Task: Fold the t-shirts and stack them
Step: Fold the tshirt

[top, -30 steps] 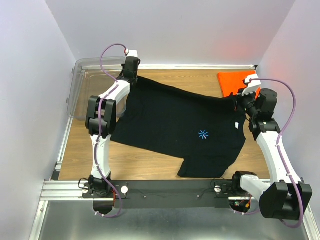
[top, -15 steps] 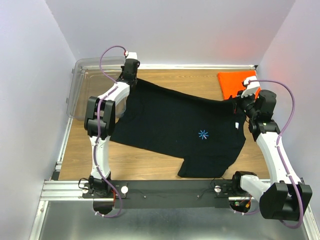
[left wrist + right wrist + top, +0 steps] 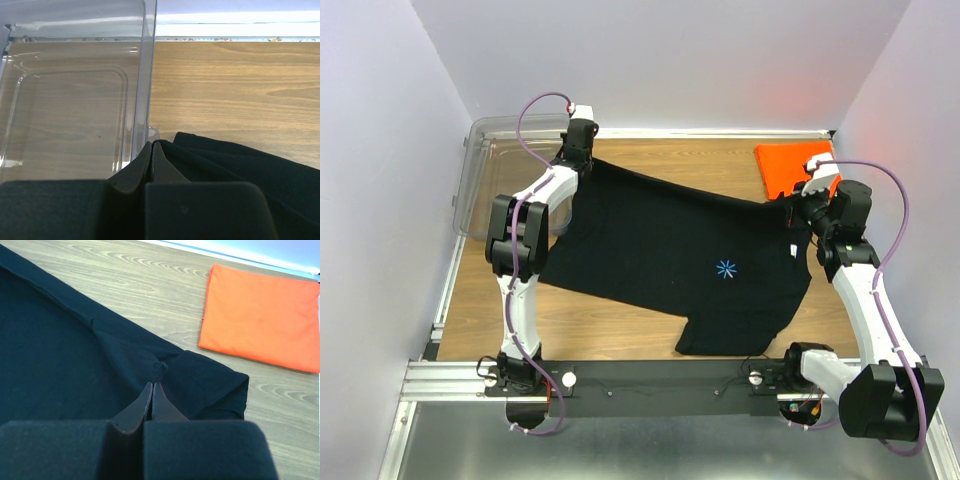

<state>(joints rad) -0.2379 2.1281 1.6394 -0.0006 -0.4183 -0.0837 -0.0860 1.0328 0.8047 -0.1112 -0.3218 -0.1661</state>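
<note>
Top external shows our left gripper (image 3: 586,152) and right gripper (image 3: 798,203) pinching the black t-shirt (image 3: 670,250) along its upper edge, the spreading step by our judgement; next we must lay it flat.

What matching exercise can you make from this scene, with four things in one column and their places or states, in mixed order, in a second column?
Things:
1. black t-shirt
2. orange t-shirt
3. clear plastic bin
4. right end effector

Places or states:
A. at the far left of the table
B. folded flat at the far right corner
C. closed on a pinch of black cloth
D. spread over the middle of the table

Right pairs: 1-D, 2-B, 3-A, 4-C.
</note>
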